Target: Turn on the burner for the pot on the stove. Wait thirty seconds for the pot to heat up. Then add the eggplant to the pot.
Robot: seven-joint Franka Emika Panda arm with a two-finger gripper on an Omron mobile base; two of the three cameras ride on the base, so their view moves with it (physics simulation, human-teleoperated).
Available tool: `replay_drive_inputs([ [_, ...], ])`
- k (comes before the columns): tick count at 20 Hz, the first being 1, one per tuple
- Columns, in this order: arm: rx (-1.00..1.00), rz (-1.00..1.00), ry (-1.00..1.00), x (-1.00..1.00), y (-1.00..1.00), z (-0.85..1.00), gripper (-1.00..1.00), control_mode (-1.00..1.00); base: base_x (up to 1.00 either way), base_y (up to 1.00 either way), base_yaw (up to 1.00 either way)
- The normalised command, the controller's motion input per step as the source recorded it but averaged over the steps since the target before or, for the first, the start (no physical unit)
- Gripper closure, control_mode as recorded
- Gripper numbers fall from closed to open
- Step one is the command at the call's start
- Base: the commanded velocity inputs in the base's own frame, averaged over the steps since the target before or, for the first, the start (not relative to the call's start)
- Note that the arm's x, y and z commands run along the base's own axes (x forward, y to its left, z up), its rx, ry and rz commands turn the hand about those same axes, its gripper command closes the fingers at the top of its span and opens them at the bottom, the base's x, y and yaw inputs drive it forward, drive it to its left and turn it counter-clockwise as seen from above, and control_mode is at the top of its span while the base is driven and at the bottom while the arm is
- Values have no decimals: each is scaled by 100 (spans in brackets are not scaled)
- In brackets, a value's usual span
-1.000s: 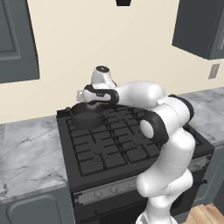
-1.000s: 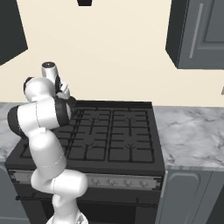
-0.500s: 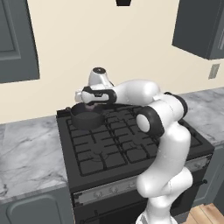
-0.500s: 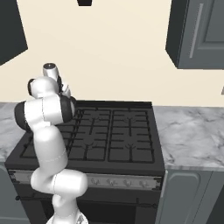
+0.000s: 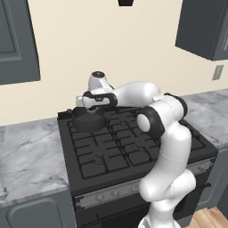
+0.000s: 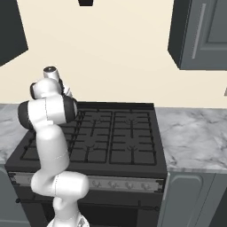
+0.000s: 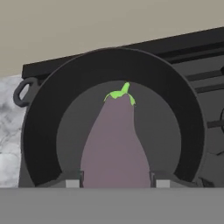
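Only eggplant (image 7: 114, 144) (gripped) over pot (image 7: 111, 78).

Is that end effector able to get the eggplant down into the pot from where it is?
Probably yes: the end effector holds the eggplant directly over the open pot, with nothing between them.

Rendered home kitchen: wide black six-burner gas stove (image 5: 129, 147) with silver knob strip (image 6: 111, 184), grey marble desk (image 6: 195, 137) on both sides, dark grey wall cabinets (image 5: 202, 26) on a cream wall, wall outlet (image 5: 217, 72), wood floor (image 5: 209, 218).
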Motion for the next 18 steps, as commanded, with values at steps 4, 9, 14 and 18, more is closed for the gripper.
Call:
replay_drive_inputs([
  [4,-1,0,0,11,5,-19,100,-100,0,0,0],
  [9,0,0,0,13,3,-12,100,-100,0,0,0],
  [14,0,0,0,15,0,-11,100,-100,0,0,0],
  [18,-1,0,0,19,1,-14,-100,-100,0,0,0],
])
